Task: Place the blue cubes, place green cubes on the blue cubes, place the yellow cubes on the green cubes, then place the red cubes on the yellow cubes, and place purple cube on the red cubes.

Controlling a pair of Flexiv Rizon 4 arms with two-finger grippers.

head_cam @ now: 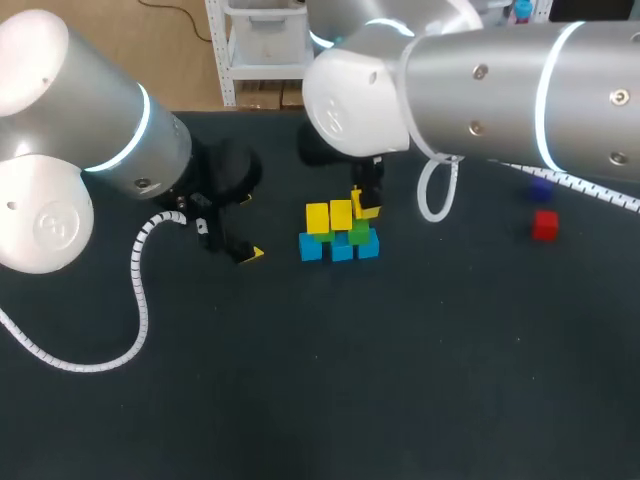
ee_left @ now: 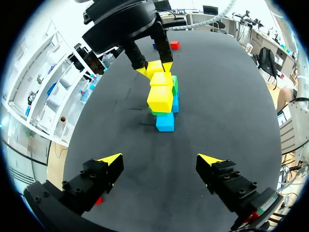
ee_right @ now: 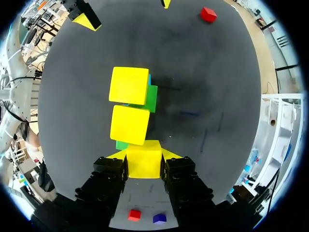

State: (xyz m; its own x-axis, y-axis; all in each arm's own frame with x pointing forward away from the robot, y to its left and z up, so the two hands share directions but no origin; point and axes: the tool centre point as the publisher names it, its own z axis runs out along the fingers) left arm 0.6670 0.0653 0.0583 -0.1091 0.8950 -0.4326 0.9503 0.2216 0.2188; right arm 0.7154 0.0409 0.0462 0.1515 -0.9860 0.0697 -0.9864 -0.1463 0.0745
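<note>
Far left, over the matte black table point(head_cam: 300, 380): left gripper point(ee_left: 161, 158), wedge-shaped yellow tips spread wide, nothing between. Middle: row of smooth blue cubes point(head_cam: 311, 248), green cubes point(head_cam: 358, 235) on top, two sharp-edged yellow cubes point(head_cam: 317, 217) above those. At the stack's right end: right gripper point(ee_right: 144, 154) pinching a third yellow cube point(ee_right: 144, 165). Far right: red cube point(head_cam: 544, 226) and purple cube point(head_cam: 540, 188), loose on the table

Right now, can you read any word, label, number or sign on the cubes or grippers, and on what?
No readable text on the table.
Stacked cubes: plain coloured faces, no print.
Yellow cube in the right gripper: blank.
Left gripper: no label visible.
Loose red cube and purple cube: too small to tell.
</note>
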